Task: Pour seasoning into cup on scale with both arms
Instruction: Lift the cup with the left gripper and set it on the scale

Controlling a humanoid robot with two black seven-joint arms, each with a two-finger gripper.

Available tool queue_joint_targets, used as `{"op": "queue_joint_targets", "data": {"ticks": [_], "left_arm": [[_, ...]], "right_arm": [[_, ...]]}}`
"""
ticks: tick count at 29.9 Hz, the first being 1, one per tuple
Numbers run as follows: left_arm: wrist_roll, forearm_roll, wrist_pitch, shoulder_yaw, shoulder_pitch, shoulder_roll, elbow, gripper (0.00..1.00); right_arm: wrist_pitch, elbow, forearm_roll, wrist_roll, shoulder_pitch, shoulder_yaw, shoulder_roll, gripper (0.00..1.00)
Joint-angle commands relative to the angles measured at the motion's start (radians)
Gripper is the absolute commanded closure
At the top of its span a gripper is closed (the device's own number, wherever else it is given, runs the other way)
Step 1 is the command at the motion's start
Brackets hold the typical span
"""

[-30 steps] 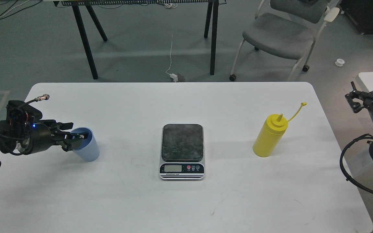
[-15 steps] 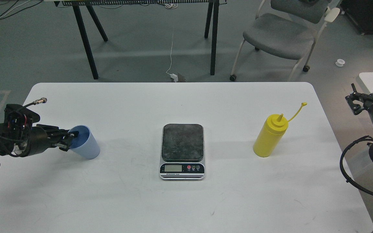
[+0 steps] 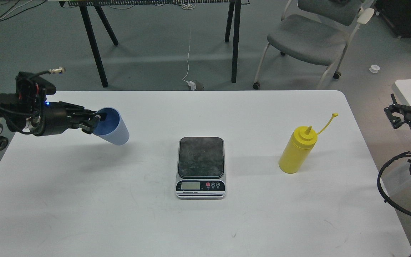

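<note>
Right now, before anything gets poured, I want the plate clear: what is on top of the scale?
Nothing sits on the small flat digital scale; its dark plate is bare. The ribbed light blue plastic cup is held tilted in the left claw, above the white table.

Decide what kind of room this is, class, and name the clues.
Probably a robotics lab or workshop: a white table on grey flooring, loose cables on the floor, a wheeled office chair, and a black-legged workbench behind.

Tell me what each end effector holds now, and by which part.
The left end effector holds the cup by its rim, one finger inside the mouth; the cup is tilted. The right end effector holds nothing.
</note>
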Motion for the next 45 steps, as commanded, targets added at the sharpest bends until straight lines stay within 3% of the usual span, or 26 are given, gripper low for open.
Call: {"op": "queue_joint_targets", "data": {"ticks": [1,5,14,25,39,41,45], "left_arm": [[0.0,0.006,-0.121,0.001,-0.112,-0.105,-0.07,1.0],[0.056,0.006,-0.197,0.001,-0.152,-0.255,-0.074,1.0],[0.128,0.014,-0.198,0.084,-0.147,-0.398,-0.027,1.0],[0.133,0.012,-0.198,0.092,-0.14,-0.518,0.09,0.98],[0.131,0.011,-0.198,0.092,-0.112,-0.55,0.156,0.89],[0.131,0.008,-0.198,0.09,-0.112,-0.55,0.156,0.85],[0.131,0.002,-0.195,0.09,-0.112,-0.551,0.157,0.63]], "right_arm": [[0.0,0.0,0.0,0.0,-0.004,0.0,-0.002,0.0],[0.0,0.0,0.0,0.0,-0.007,0.007,-0.011,0.0],[0.0,0.002,0.001,0.0,-0.021,0.04,-0.037,0.0],[0.0,0.005,0.001,0.0,-0.021,0.04,-0.036,0.0],[0.0,0.005,0.001,-0.001,-0.021,0.039,-0.037,0.0],[0.0,0.003,0.001,-0.001,-0.021,0.039,-0.037,0.0],[0.0,0.005,0.001,-0.001,-0.021,0.04,-0.037,0.0]]}}
